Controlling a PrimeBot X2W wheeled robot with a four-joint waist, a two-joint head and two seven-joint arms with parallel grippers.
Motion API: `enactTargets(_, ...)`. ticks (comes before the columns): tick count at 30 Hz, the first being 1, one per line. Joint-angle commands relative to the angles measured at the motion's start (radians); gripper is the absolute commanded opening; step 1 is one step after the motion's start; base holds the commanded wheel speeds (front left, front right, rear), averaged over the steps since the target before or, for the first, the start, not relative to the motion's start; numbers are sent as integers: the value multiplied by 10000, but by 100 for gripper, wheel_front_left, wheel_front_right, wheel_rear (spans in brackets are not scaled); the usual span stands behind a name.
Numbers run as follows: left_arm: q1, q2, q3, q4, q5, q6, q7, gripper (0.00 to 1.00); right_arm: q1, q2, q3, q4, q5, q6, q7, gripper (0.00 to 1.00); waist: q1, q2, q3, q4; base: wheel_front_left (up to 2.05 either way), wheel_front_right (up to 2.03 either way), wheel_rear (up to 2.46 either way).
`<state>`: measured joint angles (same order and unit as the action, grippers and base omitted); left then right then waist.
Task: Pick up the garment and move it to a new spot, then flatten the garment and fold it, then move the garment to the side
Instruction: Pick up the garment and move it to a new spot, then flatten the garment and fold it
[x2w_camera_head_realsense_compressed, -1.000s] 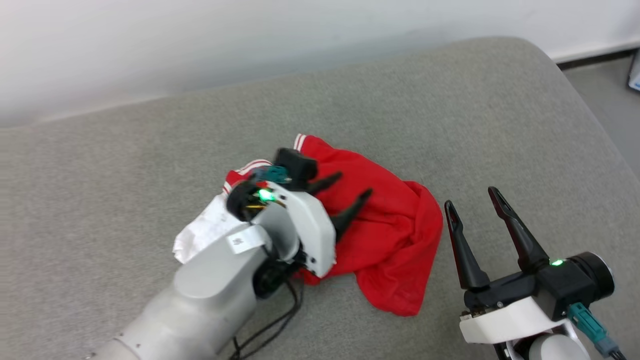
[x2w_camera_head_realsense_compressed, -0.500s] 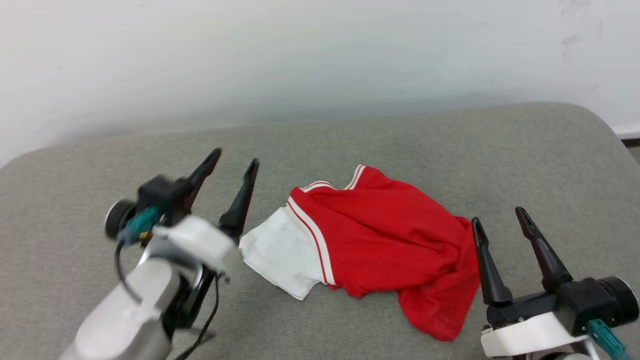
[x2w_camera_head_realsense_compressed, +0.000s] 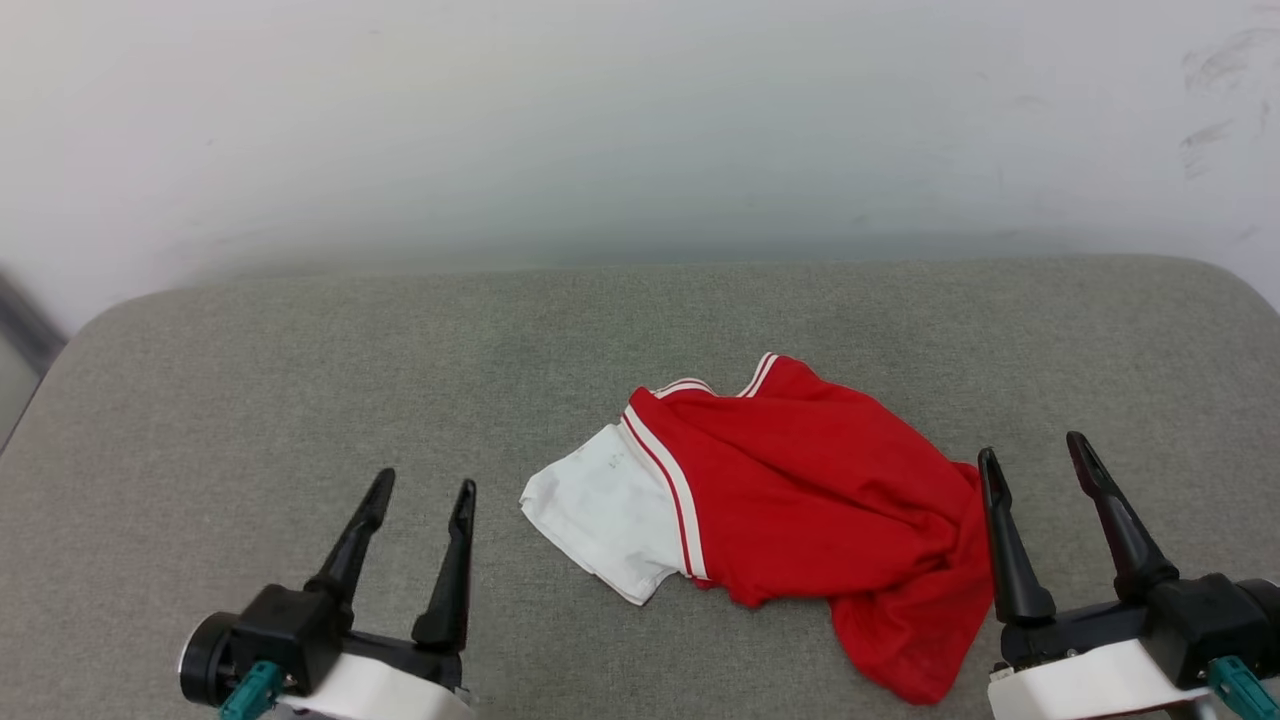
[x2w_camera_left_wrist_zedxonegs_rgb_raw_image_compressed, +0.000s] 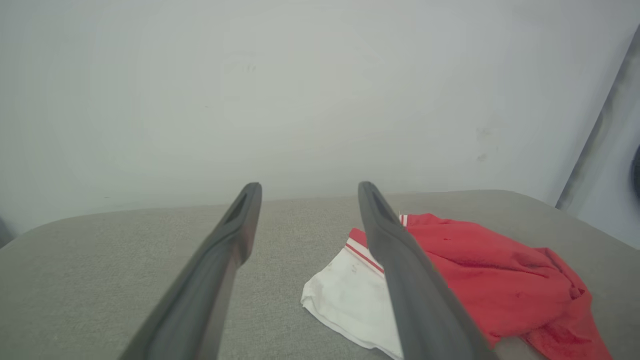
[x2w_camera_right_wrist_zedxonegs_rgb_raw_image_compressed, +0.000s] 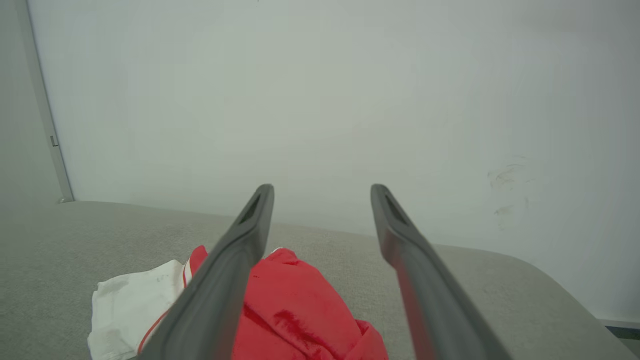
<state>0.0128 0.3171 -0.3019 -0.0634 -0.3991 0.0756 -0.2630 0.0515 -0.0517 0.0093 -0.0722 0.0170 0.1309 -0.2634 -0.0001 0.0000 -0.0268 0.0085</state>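
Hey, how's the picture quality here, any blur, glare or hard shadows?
Head view: sharp, soft even light on the garment, no glare. Left wrist view: the left gripper looks soft up close, garment sharper. Right wrist view: the right gripper equally soft, no hard shadows.

Matt cloth garment on rough woven table cover.

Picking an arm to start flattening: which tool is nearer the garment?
Right. The right tool sits at the red edge of the garment, one finger overlapping the cloth in the head view. The left tool stands apart from its white sleeve, grey surface between.
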Motion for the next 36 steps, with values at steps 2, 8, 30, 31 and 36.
enactTargets(2,289,-322,209,-85,414,-157,-25,100,144,27,-14,-36,38,-3,-20,100,1,0,-9,17,0,0,0)
enactTargets(8,743,-1234,796,60,1085,-793,-26,100,124,28,91,-69,124,-3,-20,100,1,0,-18,41,0,0,0)
enactTargets(30,-1394,-228,797,1708,213,-2043,3138,100,-290,27,301,-160,107,-3,-20,100,1,0,1087,-647,0,0,0)
enactTargets(31,-1751,-40,703,1795,-118,-2055,3793,100,-373,29,312,-179,145,-3,-20,100,1,0,1234,-705,0,0,0)
enactTargets(36,-3330,1051,153,2160,-1403,-2060,6885,100,-671,27,426,-189,222,-3,-20,100,1,0,1868,-1008,0,0,0)
